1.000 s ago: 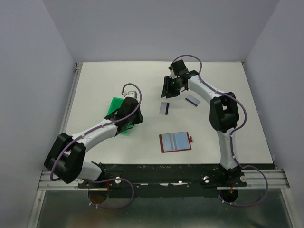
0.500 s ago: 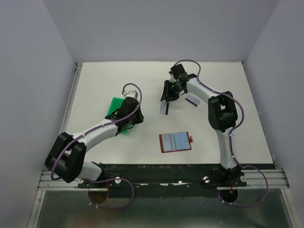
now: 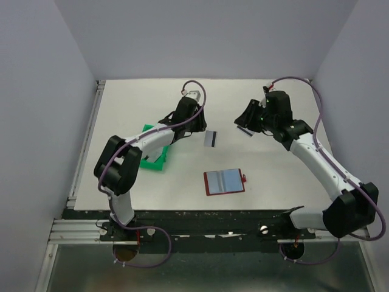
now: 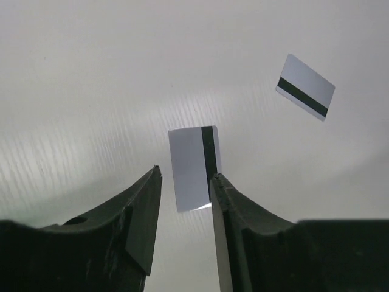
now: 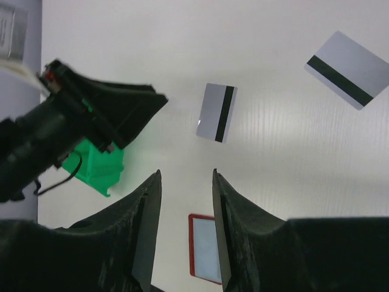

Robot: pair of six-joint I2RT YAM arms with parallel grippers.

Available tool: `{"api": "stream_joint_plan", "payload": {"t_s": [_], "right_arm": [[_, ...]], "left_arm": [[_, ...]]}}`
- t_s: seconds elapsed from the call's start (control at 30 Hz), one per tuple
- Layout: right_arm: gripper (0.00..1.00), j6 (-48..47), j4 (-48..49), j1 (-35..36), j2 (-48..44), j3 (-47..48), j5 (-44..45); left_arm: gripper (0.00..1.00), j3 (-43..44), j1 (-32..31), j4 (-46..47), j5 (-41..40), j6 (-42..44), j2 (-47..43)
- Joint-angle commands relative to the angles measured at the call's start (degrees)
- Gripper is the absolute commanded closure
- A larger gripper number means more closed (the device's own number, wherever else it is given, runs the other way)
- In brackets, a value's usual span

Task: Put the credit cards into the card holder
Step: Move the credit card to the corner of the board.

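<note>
On a white table (image 3: 121,103), the left gripper (image 4: 185,175) is hovering, jaws apart and empty, at one credit card (image 4: 193,167). The right gripper (image 5: 185,173) is doing likewise near a second card (image 5: 346,69). The card holder (image 3: 224,182) is lying open. Next, probably: pinching a thin edge.

table (image 3: 121,103) | credit cards (image 3: 211,139) | card holder (image 3: 224,182), open | green tray (image 3: 155,160)

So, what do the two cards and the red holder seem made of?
The nearer card and farther card: probably thin plastic, smooth grey face, dark stripe. The card holder: perhaps leather or imitation; matte dark red border, pale blue inside; hard to tell.
</note>
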Motion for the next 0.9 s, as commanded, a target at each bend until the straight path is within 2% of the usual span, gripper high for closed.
{"api": "stream_joint_plan", "payload": {"t_s": [0.0, 0.23, 0.43, 0.63, 0.87], "right_arm": [[0.52, -0.43, -2.77, 0.3, -7.57, -8.57, 2.19], [0.51, -1.22, -5.76, 0.3, -18.91, -15.7, 3.07], [0.51, -1.66, -7.43, 0.3, -21.82, -18.43, 3.43], [0.51, -1.92, -7.61, 0.3, -23.14, -19.75, 2.28], [0.51, -1.83, -7.52, 0.3, -24.11, -21.25, 1.58]], "left_arm": [[0.47, 13.5, -1.3, -8.08, 2.34, 3.87, 9.86], [0.48, 29.41, -3.41, -19.87, -0.21, 7.21, 21.2], [0.52, 39.62, -3.85, -28.39, 0.31, 8.18, 27.98], [0.57, 44.63, -3.59, -33.23, -1.0, 8.44, 31.15], [0.62, 45.61, -3.24, -33.68, 0.66, 8.09, 33.7]]}}
